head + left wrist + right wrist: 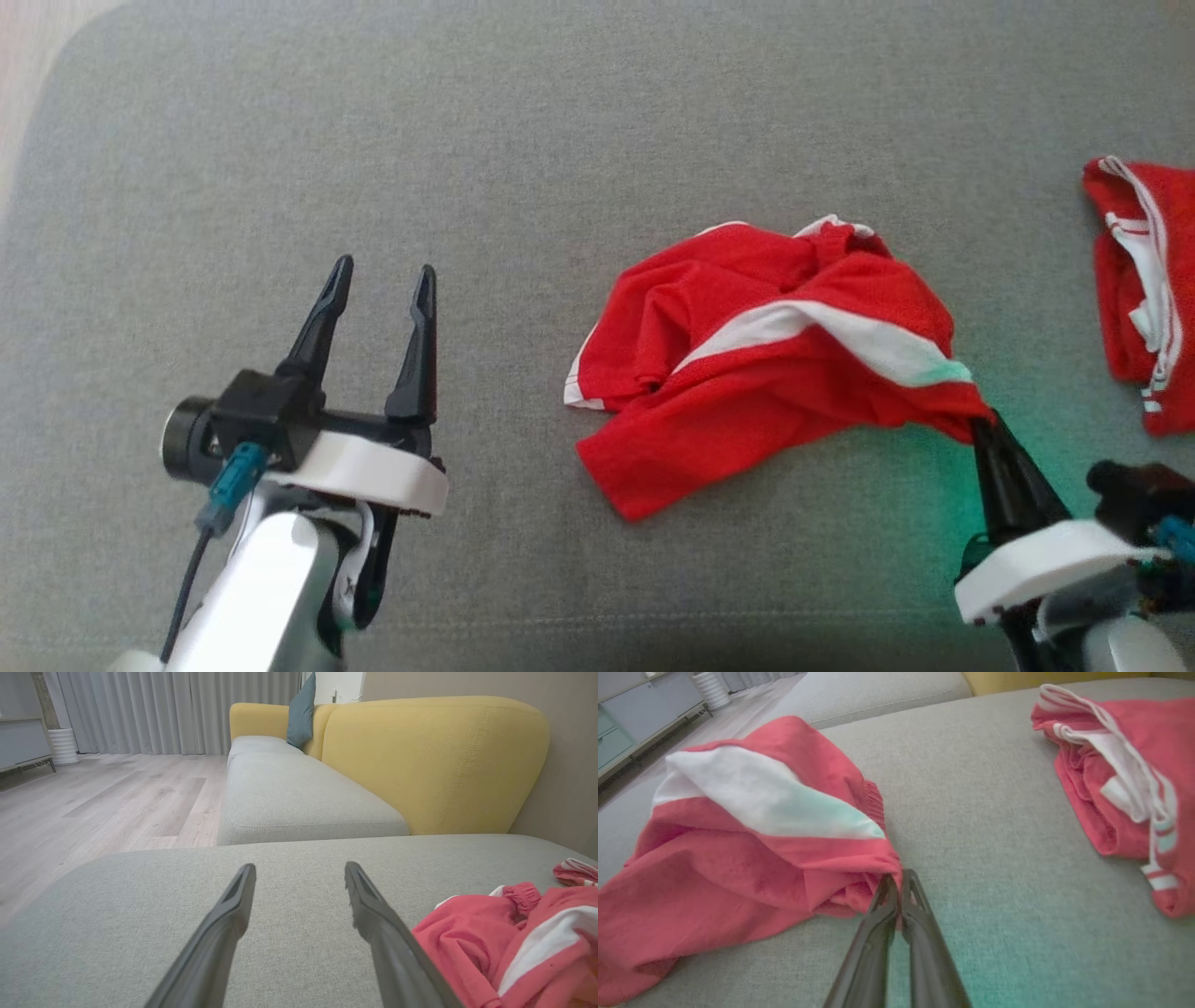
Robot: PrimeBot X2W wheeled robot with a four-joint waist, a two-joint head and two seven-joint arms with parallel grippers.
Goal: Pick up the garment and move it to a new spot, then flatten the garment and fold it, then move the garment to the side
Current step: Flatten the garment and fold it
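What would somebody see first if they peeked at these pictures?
A bright red garment with a white stripe lies crumpled on the grey sofa cushion. The right end effector is shut on its edge, and the left end effector stands open well to its left. A second red garment lies at the far right.

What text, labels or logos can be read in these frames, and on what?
"X": a small dark mark on the pale left arm below the left gripper; tiny, so the reading is uncertain.
Red garment: white stripe, no lettering.
Second red garment: its white tab shows nothing legible.
No other text.
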